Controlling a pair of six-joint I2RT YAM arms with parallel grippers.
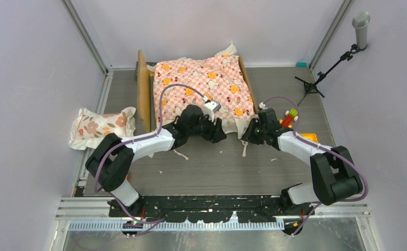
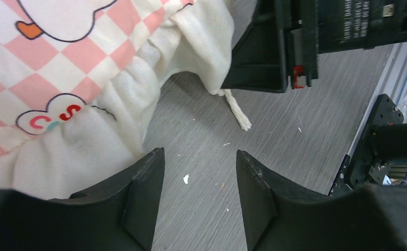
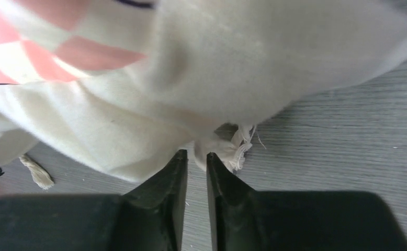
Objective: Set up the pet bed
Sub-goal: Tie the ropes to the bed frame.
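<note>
The pet bed's tan wooden frame [image 1: 144, 91] stands at the back centre. The pink-checkered sheet [image 1: 204, 86] covers it and hides the mattress. My left gripper [image 1: 219, 130] is open and empty at the sheet's front ruffle; in the left wrist view [image 2: 200, 151] bare table shows between its fingers and the white ruffle [image 2: 112, 120] lies just left. My right gripper [image 1: 249, 135] is at the sheet's front right corner. In the right wrist view [image 3: 196, 154] its jaws are nearly together, with the ruffle's edge [image 3: 219, 149] beyond their tips. A cord tie [image 2: 238, 112] dangles from that corner.
A floral ruffled pillow [image 1: 102, 125] lies on the table left of the bed. A small orange and red toy [image 1: 290, 117] and an orange object [image 1: 306, 137] sit right of the right arm. A microphone stand [image 1: 321, 76] stands at the back right.
</note>
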